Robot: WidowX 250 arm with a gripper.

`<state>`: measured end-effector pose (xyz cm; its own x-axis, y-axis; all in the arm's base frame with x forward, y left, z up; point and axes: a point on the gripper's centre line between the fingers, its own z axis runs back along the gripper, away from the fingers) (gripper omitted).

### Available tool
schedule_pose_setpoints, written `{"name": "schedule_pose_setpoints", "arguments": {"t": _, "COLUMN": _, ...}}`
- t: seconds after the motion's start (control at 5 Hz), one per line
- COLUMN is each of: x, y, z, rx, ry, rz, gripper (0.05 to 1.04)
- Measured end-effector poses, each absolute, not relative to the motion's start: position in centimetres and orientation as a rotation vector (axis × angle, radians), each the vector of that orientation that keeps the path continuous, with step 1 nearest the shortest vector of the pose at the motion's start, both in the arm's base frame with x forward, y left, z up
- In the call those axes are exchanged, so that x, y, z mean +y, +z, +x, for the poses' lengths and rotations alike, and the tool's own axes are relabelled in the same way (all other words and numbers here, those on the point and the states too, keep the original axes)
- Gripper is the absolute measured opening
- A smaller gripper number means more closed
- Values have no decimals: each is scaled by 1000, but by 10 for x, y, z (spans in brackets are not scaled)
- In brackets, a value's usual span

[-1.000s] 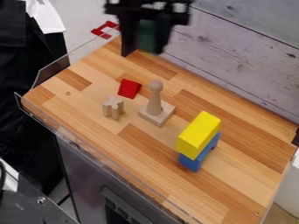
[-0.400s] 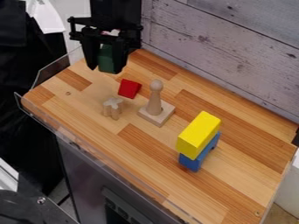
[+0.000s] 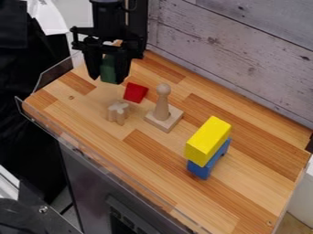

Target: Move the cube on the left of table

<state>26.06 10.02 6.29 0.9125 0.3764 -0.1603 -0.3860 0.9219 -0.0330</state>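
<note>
Clamping a green cube [image 3: 109, 69] between its two fingers, the black gripper [image 3: 108, 77] seen over the table's [image 3: 205, 196] far left part, fingers parted by the cube's width, the cube held upright near a red block [image 3: 135, 92]

The peg stand [image 3: 162, 110] sits between the star piece [image 3: 118, 108] and the stacked blocks [image 3: 207, 140]

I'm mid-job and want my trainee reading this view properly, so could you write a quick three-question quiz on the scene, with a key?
1. Which thing is held in the gripper: (a) red block, (b) green block, (c) star-shaped piece?
2. True or false: the wooden peg stands upright.
3. Fill in: the yellow block rests ____ the blue block.
Key: 1 b; 2 true; 3 on top of.
</note>
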Motion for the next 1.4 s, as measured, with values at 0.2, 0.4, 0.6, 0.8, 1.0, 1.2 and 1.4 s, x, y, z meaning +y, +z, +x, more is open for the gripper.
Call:
{"name": "schedule_pose_setpoints", "arguments": {"t": 0.2, "x": 92, "y": 56, "z": 251, "rx": 194, "ry": 379, "rz": -71, "gripper": 559}}
{"name": "schedule_pose_setpoints", "arguments": {"t": 0.4, "x": 87, "y": 52, "z": 246, "rx": 199, "ry": 380, "rz": -84, "gripper": 559}}
{"name": "schedule_pose_setpoints", "arguments": {"t": 0.6, "x": 84, "y": 51, "z": 246, "rx": 202, "ry": 374, "rz": -84, "gripper": 559}}
{"name": "schedule_pose_setpoints", "arguments": {"t": 0.8, "x": 81, "y": 41, "z": 246, "rx": 228, "ry": 366, "rz": -95, "gripper": 559}}
{"name": "schedule_pose_setpoints", "arguments": {"t": 1.0, "x": 77, "y": 40, "z": 248, "rx": 226, "ry": 350, "rz": -100, "gripper": 559}}
{"name": "schedule_pose_setpoints", "arguments": {"t": 1.2, "x": 70, "y": 38, "z": 245, "rx": 244, "ry": 334, "rz": -102, "gripper": 559}}
{"name": "schedule_pose_setpoints", "arguments": {"t": 1.4, "x": 68, "y": 37, "z": 244, "rx": 245, "ry": 337, "rz": -107, "gripper": 559}}
